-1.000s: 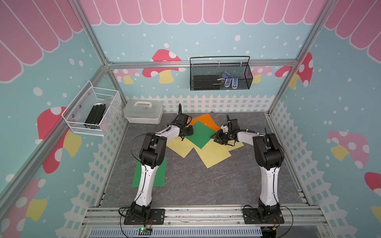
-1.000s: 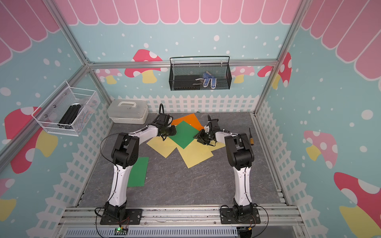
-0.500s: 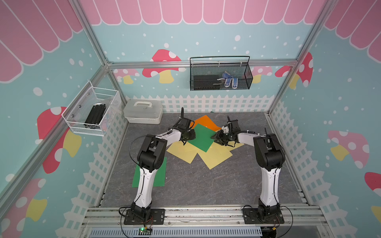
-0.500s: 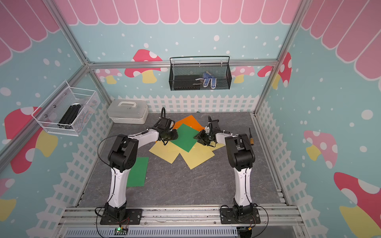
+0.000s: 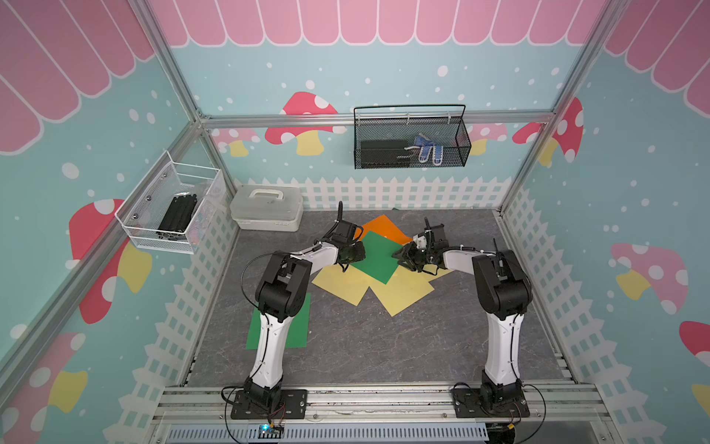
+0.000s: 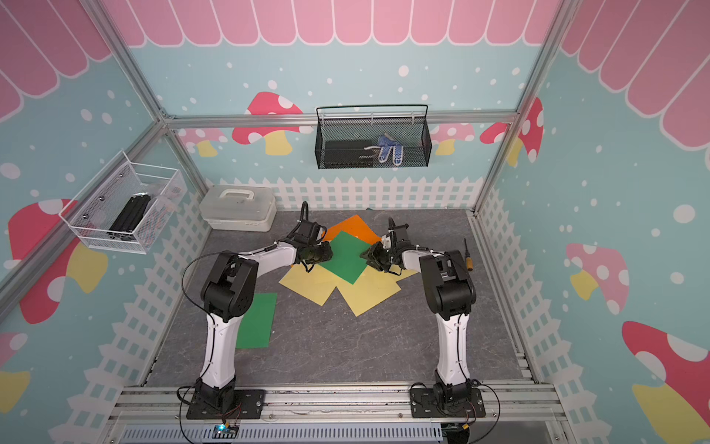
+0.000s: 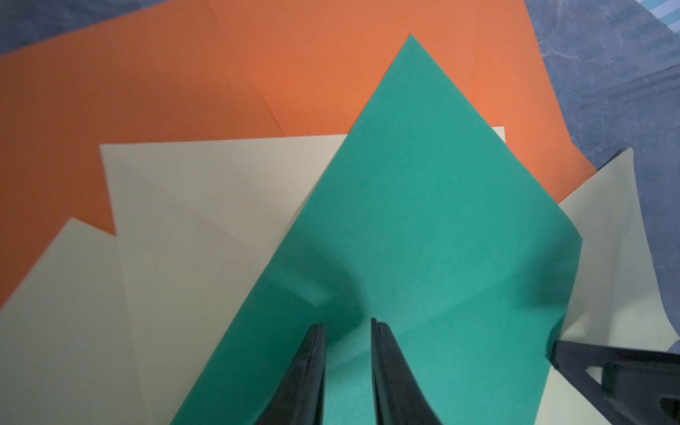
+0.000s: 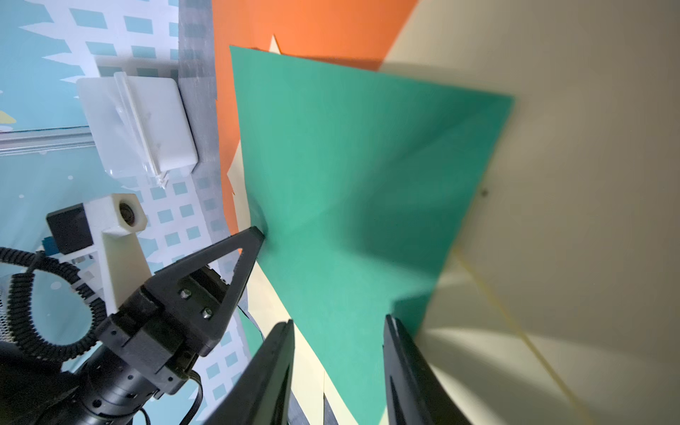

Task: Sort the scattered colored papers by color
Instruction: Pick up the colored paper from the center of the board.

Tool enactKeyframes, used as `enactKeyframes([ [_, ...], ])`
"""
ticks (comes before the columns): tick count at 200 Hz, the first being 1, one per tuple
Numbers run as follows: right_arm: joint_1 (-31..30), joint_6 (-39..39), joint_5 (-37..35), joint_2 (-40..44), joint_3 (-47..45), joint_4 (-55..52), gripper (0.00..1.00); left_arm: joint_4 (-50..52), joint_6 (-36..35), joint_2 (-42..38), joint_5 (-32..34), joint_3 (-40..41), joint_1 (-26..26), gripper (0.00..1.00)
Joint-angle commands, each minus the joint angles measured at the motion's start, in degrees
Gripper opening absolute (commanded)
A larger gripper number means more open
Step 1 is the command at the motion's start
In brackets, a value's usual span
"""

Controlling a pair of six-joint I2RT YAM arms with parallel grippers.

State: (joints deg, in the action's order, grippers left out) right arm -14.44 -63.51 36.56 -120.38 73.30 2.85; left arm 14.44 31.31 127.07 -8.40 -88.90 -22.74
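Nearest, by the front left corner of the tabletop (image 5: 365,346): one green sheet (image 5: 297,323), flat, partly hidden under the left arm. Farther in, near the middle: at least three yellow sheets (image 5: 340,284), overlapping, with a second green sheet (image 5: 378,255) on top of them. At that sheet's left corner, the left pincer (image 7: 348,325), tips a little apart, touching the paper but not squeezing it. At its right corner, the right pincer (image 8: 338,322), fingers wider apart, green corner between them, not pinched. Behind, an orange sheet (image 5: 382,226) peeking out from under the green. In the far left corner, a white box (image 5: 265,209) with a handle.
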Motion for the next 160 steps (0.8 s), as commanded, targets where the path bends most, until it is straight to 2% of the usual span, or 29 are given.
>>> enactKeyframes([
  [1,-0.9,-1.46,-1.46,4.96,-3.29,-0.19,0.43,6.78,1.47,2.05,0.85,2.56,-0.44,0.26],
  [39,-1.38,-1.74,-4.04,5.98,-5.65,-1.51,0.43,6.81,1.65,1.96,0.58,2.51,-0.46,0.27],
  [108,-1.93,2.3,-8.72,0.95,0.82,-11.57,0.4,6.61,2.18,2.04,0.1,2.56,-0.53,0.27],
  [160,-2.61,3.52,-8.81,-2.89,4.51,-14.06,0.4,6.4,2.53,2.81,-0.65,2.23,-0.46,0.27],
])
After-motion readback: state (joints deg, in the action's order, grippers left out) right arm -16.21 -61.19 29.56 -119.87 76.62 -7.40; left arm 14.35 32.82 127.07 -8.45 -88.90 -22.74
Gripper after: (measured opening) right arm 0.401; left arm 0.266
